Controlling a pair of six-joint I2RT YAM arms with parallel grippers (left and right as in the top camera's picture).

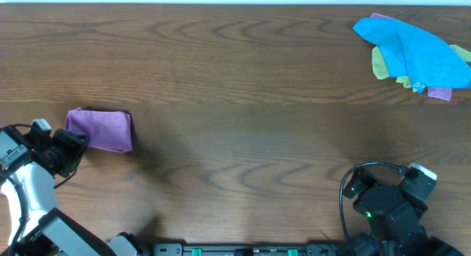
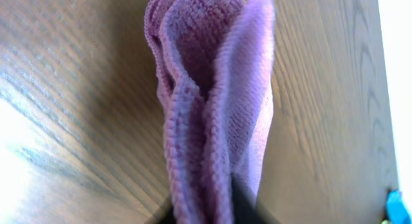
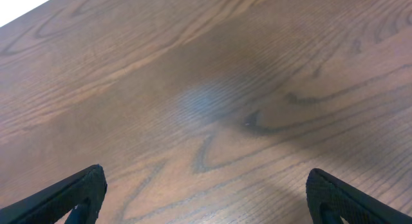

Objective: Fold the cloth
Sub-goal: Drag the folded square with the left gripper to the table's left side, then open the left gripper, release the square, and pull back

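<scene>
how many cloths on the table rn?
4. Folded lilac cloth at the left; blue cloth far right, lying over a yellow-green cloth and a purple cloth. More may hide underneath.

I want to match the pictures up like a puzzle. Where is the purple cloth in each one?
Overhead: the purple cloth is held up over the table's left side, in the left gripper.
Left wrist: it fills the middle, its folded layers running up from the bottom edge.
Right wrist: not in it; only bare wood ahead of the open right gripper.
Shared landmark: the brown wood-grain table shows in all three.
</scene>
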